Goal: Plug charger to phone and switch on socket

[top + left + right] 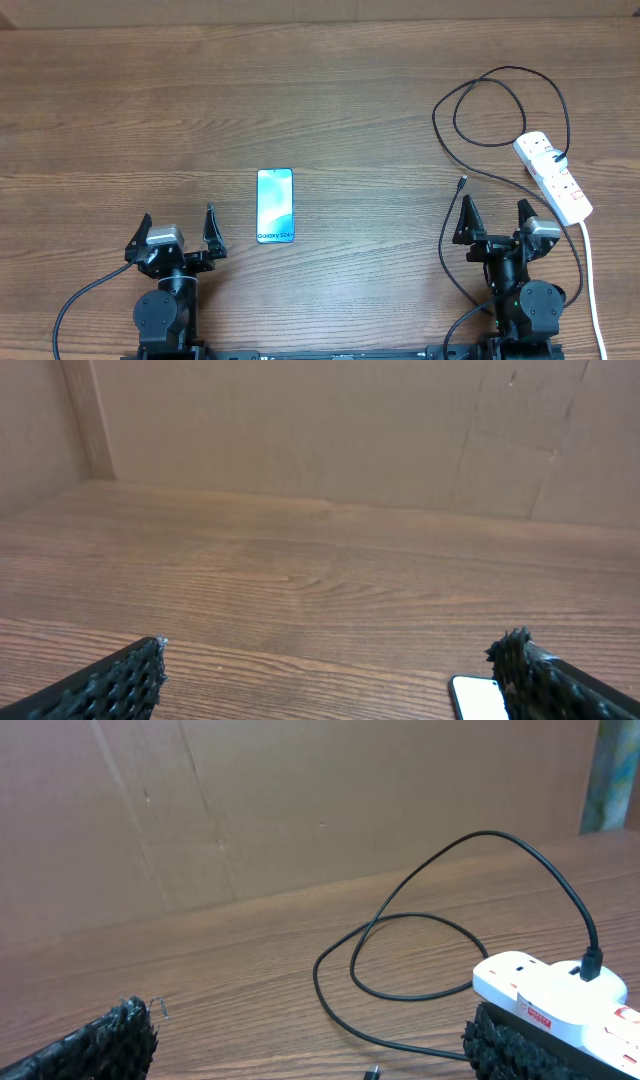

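Observation:
The phone [274, 205] lies flat on the wooden table, light blue screen up, just right of my left gripper [178, 232]; its top corner shows in the left wrist view [478, 698]. The left gripper [330, 665] is open and empty. The white socket [553, 176] lies at the right; it also shows in the right wrist view [555, 997]. The black charger cable [497, 95] is plugged into the socket, loops behind it, and its plug tip [461, 183] lies free on the table, seen too in the right wrist view [372, 1072]. My right gripper [495, 220] is open and empty, just in front of the tip.
The socket's thick white cord [592, 290] runs down the right side past the right arm's base. A cardboard wall [330, 430] stands behind the table's far edge.

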